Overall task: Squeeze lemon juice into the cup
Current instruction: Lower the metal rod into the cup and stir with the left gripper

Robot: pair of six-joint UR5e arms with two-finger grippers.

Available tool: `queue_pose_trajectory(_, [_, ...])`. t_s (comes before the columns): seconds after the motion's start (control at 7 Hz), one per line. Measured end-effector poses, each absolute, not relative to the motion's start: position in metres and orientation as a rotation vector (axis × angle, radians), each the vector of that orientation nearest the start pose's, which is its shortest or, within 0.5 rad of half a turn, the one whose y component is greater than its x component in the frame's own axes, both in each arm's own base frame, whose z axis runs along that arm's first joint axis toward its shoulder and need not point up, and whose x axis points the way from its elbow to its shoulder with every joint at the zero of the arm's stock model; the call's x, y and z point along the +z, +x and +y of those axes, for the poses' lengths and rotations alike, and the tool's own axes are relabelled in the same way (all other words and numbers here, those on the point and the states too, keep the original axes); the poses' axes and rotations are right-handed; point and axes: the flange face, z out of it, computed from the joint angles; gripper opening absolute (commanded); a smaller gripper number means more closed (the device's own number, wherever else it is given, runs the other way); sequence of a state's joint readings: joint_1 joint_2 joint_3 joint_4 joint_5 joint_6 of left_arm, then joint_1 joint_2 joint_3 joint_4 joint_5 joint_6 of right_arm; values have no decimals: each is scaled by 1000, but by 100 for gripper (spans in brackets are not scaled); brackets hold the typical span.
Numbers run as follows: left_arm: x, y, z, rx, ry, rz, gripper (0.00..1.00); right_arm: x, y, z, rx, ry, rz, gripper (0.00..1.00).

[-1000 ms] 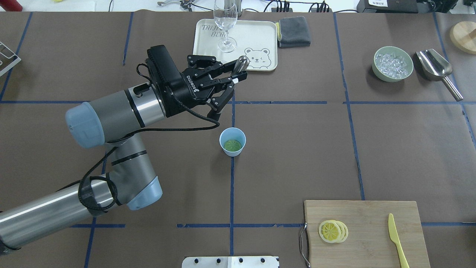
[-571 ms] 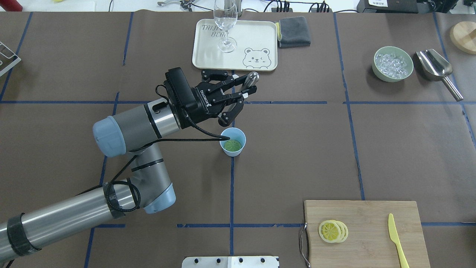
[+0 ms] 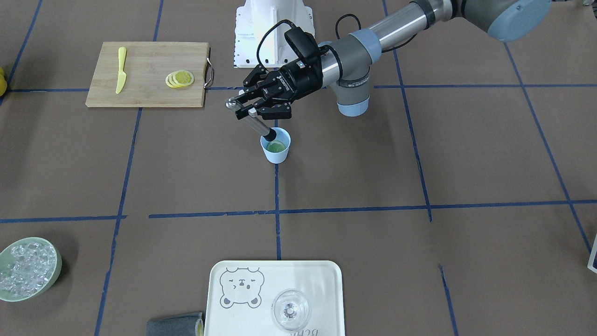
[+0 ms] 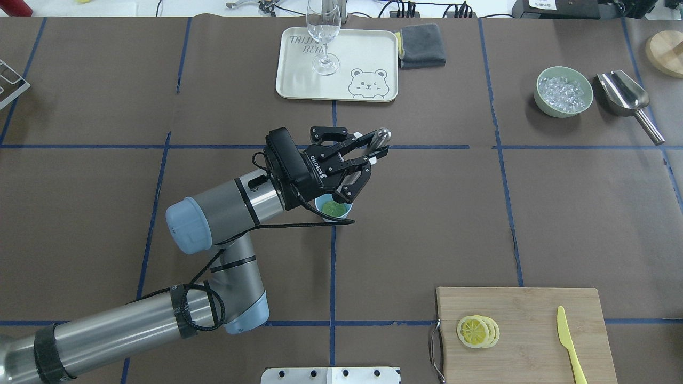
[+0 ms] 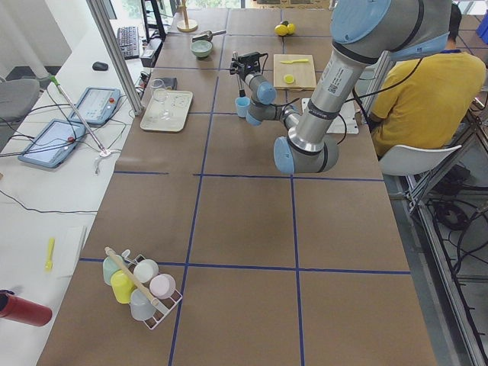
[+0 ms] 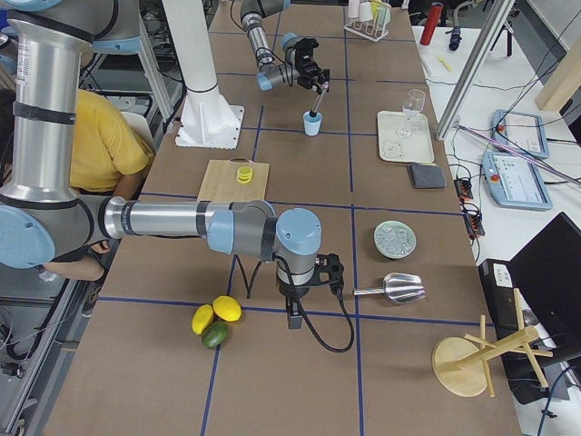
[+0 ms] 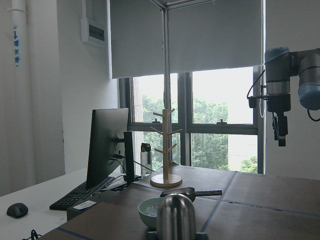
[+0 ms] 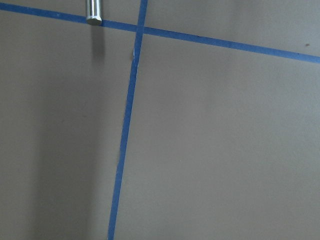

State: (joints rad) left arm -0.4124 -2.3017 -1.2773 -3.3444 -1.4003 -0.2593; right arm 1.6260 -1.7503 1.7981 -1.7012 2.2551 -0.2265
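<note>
Your left gripper [image 3: 248, 112] pinches a steel muddler [image 3: 259, 125], its dark tip in the mouth of the cup [image 3: 278, 156] at mid-table, which holds a greenish slice [image 3: 277, 148]. Farther back, a tray [image 4: 368, 48] bears a stemmed glass [image 4: 324, 32]. The lemon slices [image 4: 476, 330] lie stacked on the near-right board [image 4: 528, 309]; the far-right bowl [image 4: 557, 113] holds ice [image 4: 564, 88]. Your right gripper [image 6: 292, 320] is open and empty.

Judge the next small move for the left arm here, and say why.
Probably lower the muddler further into the cup, onto the slice. The left end effector grips the muddler tilted, with its dark tip just at the cup's mouth. The slice lies lower, at the bottom, so pressing seems not yet begun.
</note>
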Motion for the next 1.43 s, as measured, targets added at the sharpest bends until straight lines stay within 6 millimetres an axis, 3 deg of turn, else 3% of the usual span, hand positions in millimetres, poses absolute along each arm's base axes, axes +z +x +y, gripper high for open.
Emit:
queue_pose_trajectory(0.57, [218,580,-378,298,1695,1325,0,650,93,-403,-139,14,-689,100])
queue_pose_trajectory(0.86, [224,584,-376,289,1694,1304,0,650,93,-403,-139,13,-689,100])
queue_pose_trajectory(1.0, [217,580,-377,280,1706,1311,0,649,93,-403,-140,14,-689,100])
queue_pose_trajectory(1.43, [169,533,-397,241,1772,1335,0,649,93,-403,-142,16,-689,100])
